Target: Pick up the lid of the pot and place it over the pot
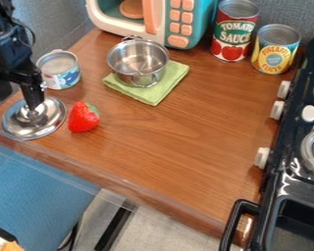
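Observation:
The black gripper (33,102) hangs down at the left of the counter, its lower end at the knob of the shiny metal lid (47,124). The lid looks flat, knob up, at the counter's left front edge; whether it touches the wood or is slightly raised I cannot tell. Farther back, the small metal pot (141,78) stands uncovered on a folded green cloth, with its inside showing.
Just right of the lid is a red strawberry (84,117). A small can (59,70) stands behind the lid. Two taller cans (232,32) (275,50) and a toy microwave (176,22) line the back. A black stove (297,142) borders the right side.

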`<action>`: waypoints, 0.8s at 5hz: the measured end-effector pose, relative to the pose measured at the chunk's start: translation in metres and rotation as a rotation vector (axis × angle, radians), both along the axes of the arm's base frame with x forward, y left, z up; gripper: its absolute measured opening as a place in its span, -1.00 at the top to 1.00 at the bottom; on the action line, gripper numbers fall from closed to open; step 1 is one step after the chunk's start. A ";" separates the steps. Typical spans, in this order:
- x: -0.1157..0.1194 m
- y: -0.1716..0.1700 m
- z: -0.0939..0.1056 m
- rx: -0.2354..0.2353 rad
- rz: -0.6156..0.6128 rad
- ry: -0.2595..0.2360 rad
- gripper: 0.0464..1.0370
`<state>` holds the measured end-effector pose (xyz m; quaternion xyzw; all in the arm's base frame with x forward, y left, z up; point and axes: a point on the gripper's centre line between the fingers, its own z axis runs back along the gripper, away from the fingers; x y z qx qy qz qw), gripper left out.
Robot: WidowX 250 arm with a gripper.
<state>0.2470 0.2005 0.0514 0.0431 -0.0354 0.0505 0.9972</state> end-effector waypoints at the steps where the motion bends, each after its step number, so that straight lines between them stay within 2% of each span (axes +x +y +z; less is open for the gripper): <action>1: -0.002 0.001 -0.003 0.006 0.005 0.003 -0.93; 3: -0.006 -0.002 -0.008 0.021 -0.006 0.017 -0.85; 4: -0.006 -0.003 -0.009 0.025 -0.004 0.023 -0.29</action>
